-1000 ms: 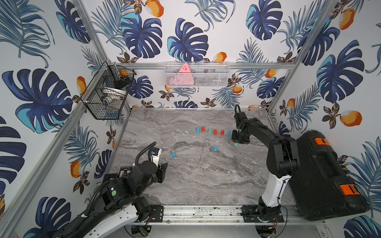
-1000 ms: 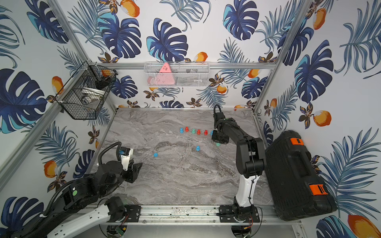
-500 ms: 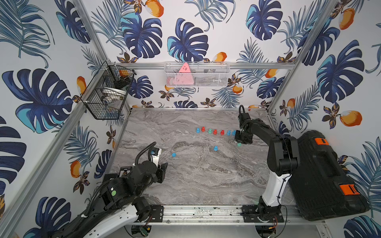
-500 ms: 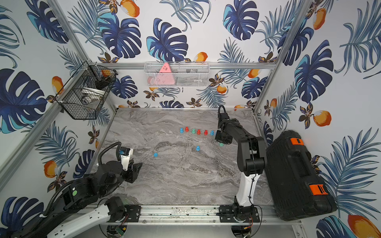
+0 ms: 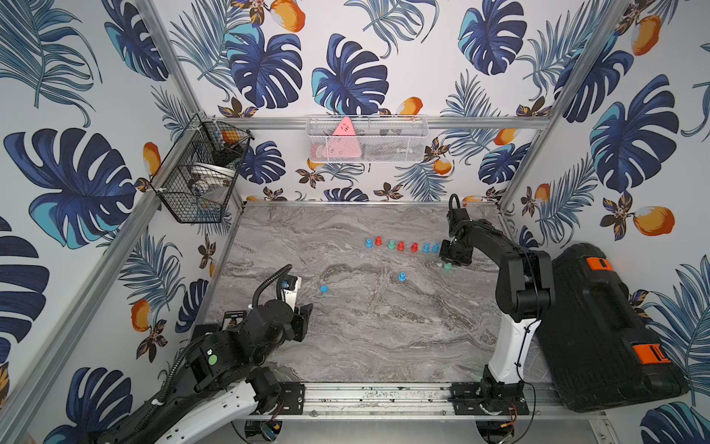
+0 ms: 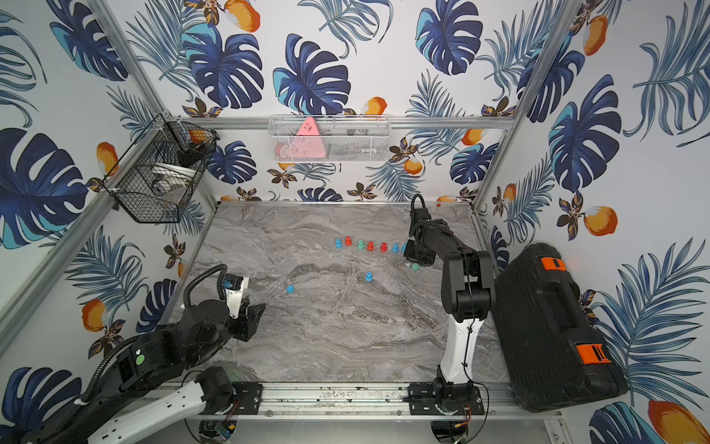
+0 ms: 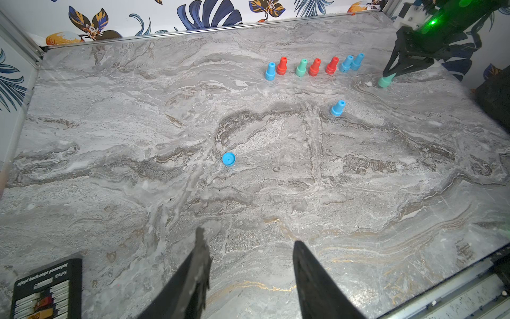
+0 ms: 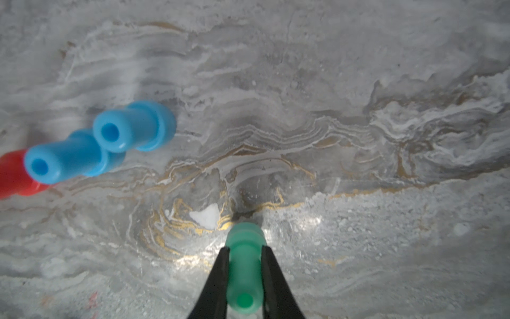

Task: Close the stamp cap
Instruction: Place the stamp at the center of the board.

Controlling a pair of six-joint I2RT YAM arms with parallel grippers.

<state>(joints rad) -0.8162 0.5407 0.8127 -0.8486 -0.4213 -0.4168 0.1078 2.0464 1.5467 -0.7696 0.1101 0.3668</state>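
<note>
My right gripper is shut on the neck of a green stamp, which hangs wide end down at the table's far right. Whether its base touches the marble I cannot tell. A small round blue cap lies alone left of centre. One blue stamp stands by itself between the cap and the green stamp. My left gripper is open and holds nothing, raised at the near left, short of the cap.
A row of several blue, red and green stamps stands upright just left of my right gripper; two blue ones are closest. A black case lies off the table's right edge. A black card lies beside my left arm.
My right gripper, still shut on the green stamp, has shifted slightly to the right, away from the row. The left arm, the cap and the lone blue stamp have not moved.
</note>
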